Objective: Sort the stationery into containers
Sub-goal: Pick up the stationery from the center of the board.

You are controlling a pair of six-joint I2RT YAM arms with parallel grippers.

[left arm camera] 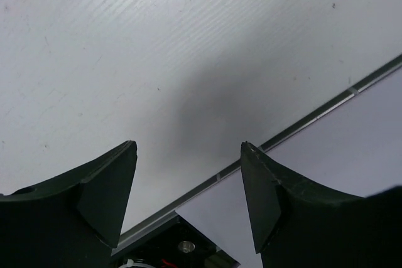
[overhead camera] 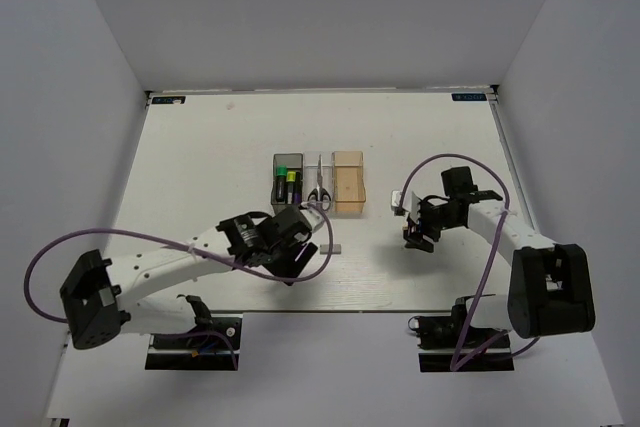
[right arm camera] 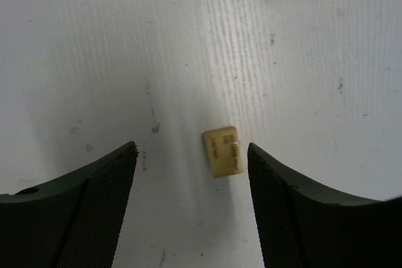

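The tiny tan block (right arm camera: 222,151) lies flat on the white table between my right gripper's open fingers, nearer the right finger. My right gripper (right arm camera: 191,145) (overhead camera: 416,236) hovers just above it, right of the bins. My left gripper (left arm camera: 188,144) is open and empty, pointing at the table's near edge (overhead camera: 296,269). The smoky dark grey bin (overhead camera: 277,179) holds the green, yellow and purple highlighters (overhead camera: 291,183). The clear bin (overhead camera: 318,162) holds the black-handled scissors (overhead camera: 318,193). The orange-tan bin (overhead camera: 348,183) looks empty. The grey eraser block (overhead camera: 335,246) lies on the table in front of the bins.
A small white camera mount sits on my right gripper. The table's metal front edge strip (left arm camera: 301,123) and a black base mount (left arm camera: 182,243) show under my left gripper. White walls enclose the table on three sides.
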